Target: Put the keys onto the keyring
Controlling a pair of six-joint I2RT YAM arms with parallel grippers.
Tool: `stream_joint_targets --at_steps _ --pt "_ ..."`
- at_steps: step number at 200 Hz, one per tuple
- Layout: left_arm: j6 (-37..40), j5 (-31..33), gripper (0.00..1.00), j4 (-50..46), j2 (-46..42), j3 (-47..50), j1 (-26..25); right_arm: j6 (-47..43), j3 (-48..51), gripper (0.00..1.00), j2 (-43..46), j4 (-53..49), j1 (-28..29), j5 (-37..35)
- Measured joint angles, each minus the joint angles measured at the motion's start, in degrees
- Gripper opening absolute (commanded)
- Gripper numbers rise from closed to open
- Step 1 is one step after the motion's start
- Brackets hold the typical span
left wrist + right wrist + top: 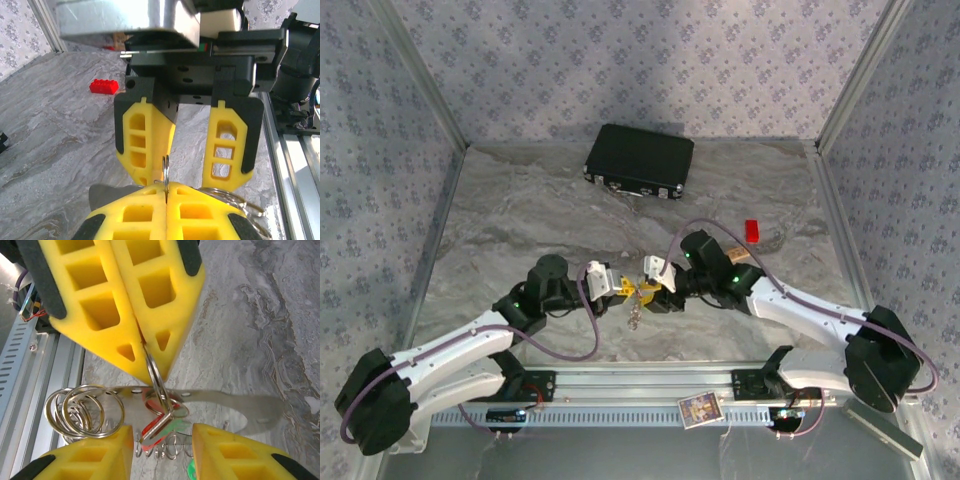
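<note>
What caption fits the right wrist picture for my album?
Left claw pinches the keyring, facing the open right claw.

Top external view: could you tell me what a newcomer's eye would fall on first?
Two grippers are nose to nose at mid-table: the left gripper is shut on the keyring, and the right gripper is open facing it, with the keys dangling beneath. Behind them, a black case lies near the back wall.

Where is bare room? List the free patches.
Free: grey marbled table left of the black rectangular case; also between case and small red block. Crowded: near centre, where the left claw, shut on the thin metal keyring, meets the open right claw.
</note>
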State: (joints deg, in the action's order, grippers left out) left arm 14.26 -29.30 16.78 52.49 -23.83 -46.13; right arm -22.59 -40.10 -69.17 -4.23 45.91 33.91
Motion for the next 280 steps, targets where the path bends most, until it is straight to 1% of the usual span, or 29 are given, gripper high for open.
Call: stream_joint_targets --at_steps 26,53,72,95,141,166,197,280 --pt "-0.4 0.1 0.00 0.4 0.0 0.2 0.0 1.8 1.7 0.39 -0.4 3.7 0.3 0.0" --pt "-0.9 0.3 0.00 1.5 0.0 0.8 0.0 2.8 2.4 0.36 -0.9 6.3 0.4 -0.8" --pt "-1.3 0.5 0.00 2.3 0.0 0.9 0.0 3.2 3.3 0.29 -0.9 8.6 1.2 -3.0" --pt "-1.5 0.9 0.00 2.9 -0.1 1.0 0.0 3.1 5.6 0.16 -0.3 11.6 2.4 -6.3" --pt "-1.5 1.7 0.00 3.0 -1.1 1.4 0.0 1.7 7.5 0.00 4.1 12.1 2.7 -10.6" --pt "-1.5 1.7 0.00 3.0 -1.1 1.4 0.0 1.4 7.4 0.00 6.1 12.0 2.7 -11.1" --pt "-1.4 1.7 0.00 2.9 -1.1 1.4 0.0 0.7 7.3 0.00 6.5 11.0 2.7 -11.3" --pt "-1.2 1.7 0.00 1.9 -1.4 1.4 0.0 -3.0 4.7 0.00 7.5 4.7 2.7 -12.6"
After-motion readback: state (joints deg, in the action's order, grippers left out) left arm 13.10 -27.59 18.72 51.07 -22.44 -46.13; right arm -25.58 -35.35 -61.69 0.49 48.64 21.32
